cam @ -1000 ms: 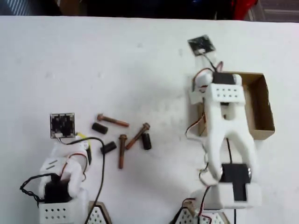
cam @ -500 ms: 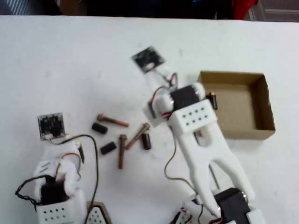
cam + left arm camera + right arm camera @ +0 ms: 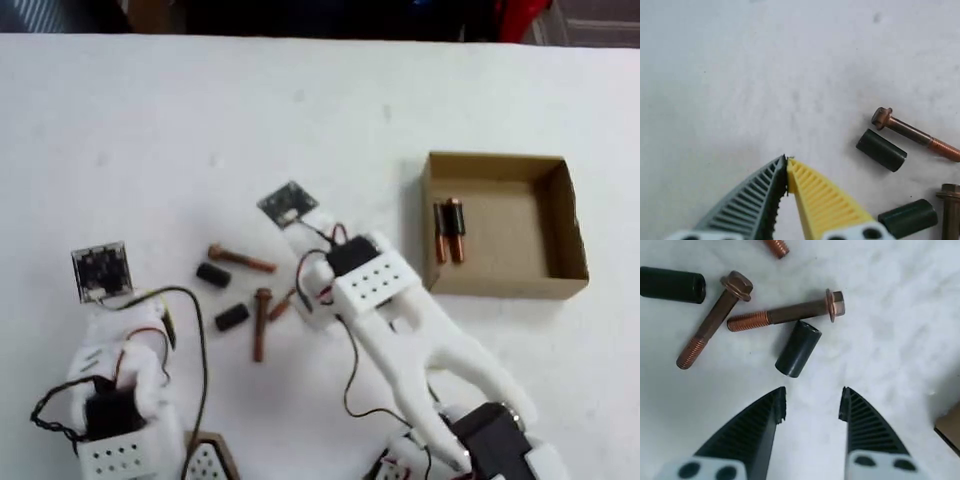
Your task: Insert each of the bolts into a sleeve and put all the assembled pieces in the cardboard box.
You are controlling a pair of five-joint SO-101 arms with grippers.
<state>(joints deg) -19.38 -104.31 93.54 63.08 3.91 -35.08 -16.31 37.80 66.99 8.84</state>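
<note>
Currently on the white table point(image 3: 150, 120): three loose copper-coloured hex-head bolts point(image 3: 241, 259), three short black cylindrical sleeves point(image 3: 212, 274), one open brown cardboard box point(image 3: 500, 284) holding seemingly two assembled pieces point(image 3: 448, 232) side by side. Right gripper point(image 3: 812, 405) spread open, poised over the table with one black sleeve point(image 3: 798, 348) just beyond its fingertips, just beside a bolt point(image 3: 790, 311). Left gripper point(image 3: 787, 172) clenched on nothing, close to two other sleeves and well apart from the box.
</note>
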